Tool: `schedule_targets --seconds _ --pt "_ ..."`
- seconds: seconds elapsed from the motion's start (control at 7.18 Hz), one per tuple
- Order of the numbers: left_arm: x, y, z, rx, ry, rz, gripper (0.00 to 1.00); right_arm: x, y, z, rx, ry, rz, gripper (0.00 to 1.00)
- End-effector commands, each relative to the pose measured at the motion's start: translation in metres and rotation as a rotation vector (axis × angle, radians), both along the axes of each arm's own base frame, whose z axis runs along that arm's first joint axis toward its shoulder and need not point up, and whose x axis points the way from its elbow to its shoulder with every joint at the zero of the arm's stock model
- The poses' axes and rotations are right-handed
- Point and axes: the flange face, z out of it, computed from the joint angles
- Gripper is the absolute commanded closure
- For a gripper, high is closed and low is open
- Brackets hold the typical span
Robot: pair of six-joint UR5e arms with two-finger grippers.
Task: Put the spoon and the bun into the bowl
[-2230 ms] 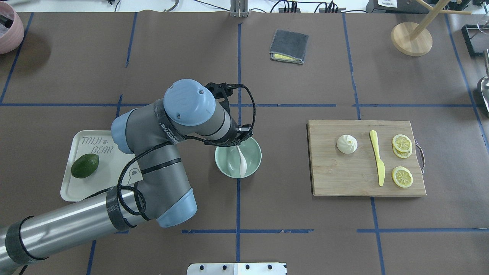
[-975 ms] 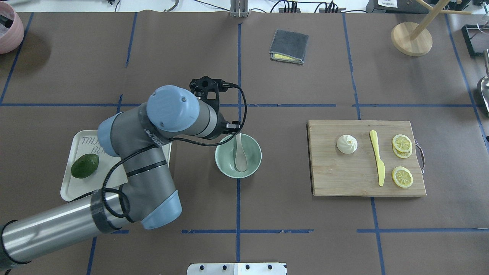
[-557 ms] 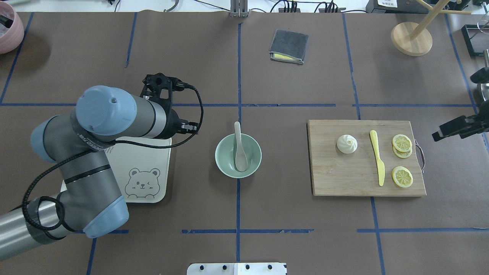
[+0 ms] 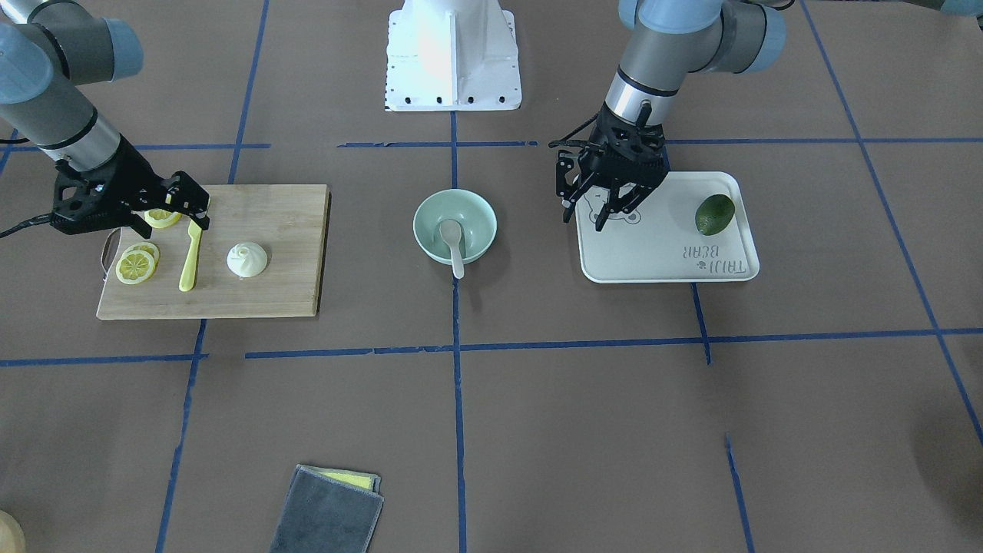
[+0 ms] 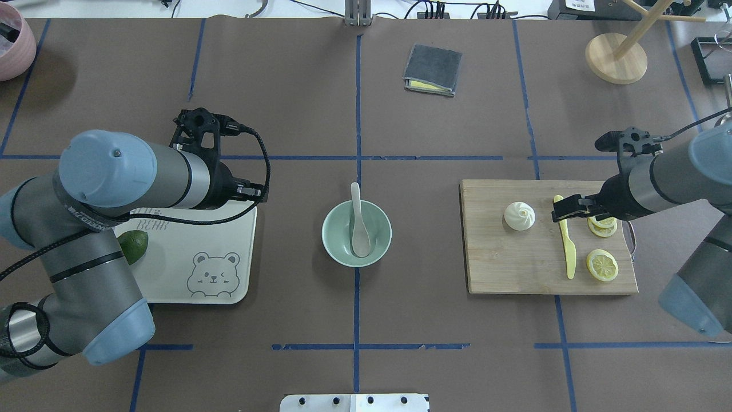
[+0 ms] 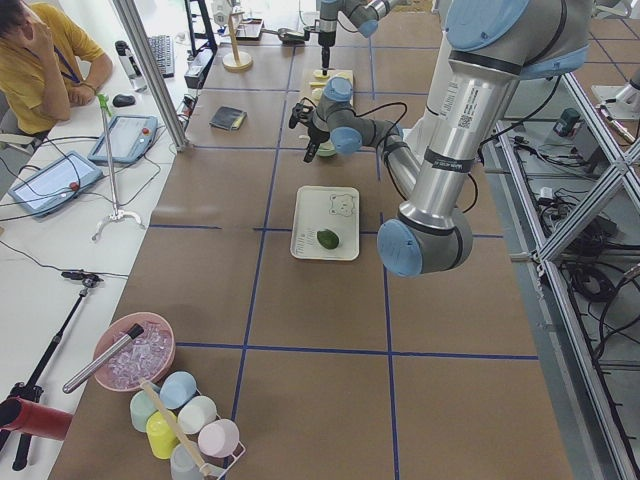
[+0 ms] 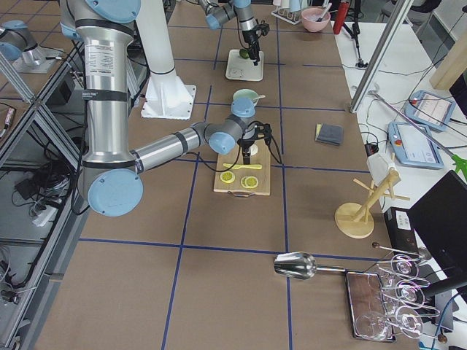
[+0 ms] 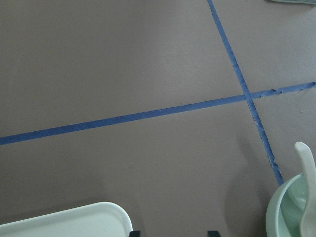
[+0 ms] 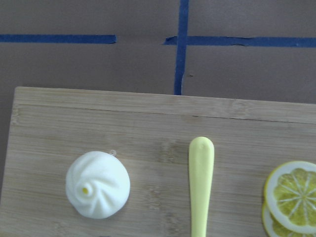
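Observation:
The pale spoon [image 5: 359, 226] lies in the mint-green bowl [image 5: 330, 243], its handle over the far rim; both also show in the front view, the spoon [image 4: 454, 240] in the bowl [image 4: 430, 209]. The white pleated bun [image 5: 519, 216] sits on the wooden cutting board [image 5: 514, 269], apart from the bowl. My left gripper [image 4: 608, 215] is open and empty over the white tray's corner, left of the bowl. My right gripper [image 4: 192, 207] is open, above the yellow knife just right of the bun [image 9: 98, 185].
A yellow knife [image 5: 566, 246] and lemon slices [image 5: 601, 266] lie on the board beside the bun. A white tray [image 5: 189, 257] holds an avocado [image 5: 135, 247]. A grey cloth [image 5: 433, 70], a wooden stand [image 5: 616, 57] and a pink bowl [image 5: 8, 48] stand at the far edge.
My left gripper let go of the spoon in the bowl and drew back left over the tray. My right arm came in from the right to above the cutting board.

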Motion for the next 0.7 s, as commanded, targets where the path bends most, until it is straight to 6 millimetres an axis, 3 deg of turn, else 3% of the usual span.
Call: schedule_targets --seconds 0.0,0.56 --pt "0.0 0.0 0.001 -0.006 0.001 -0.003 0.43 -0.055 0.001 -0.018 -0.024 -0.003 0.028 0.07" --pt "0.001 0.001 0.001 -0.007 0.001 -0.002 0.42 -0.071 0.003 -0.012 -0.005 0.031 0.051 0.15"
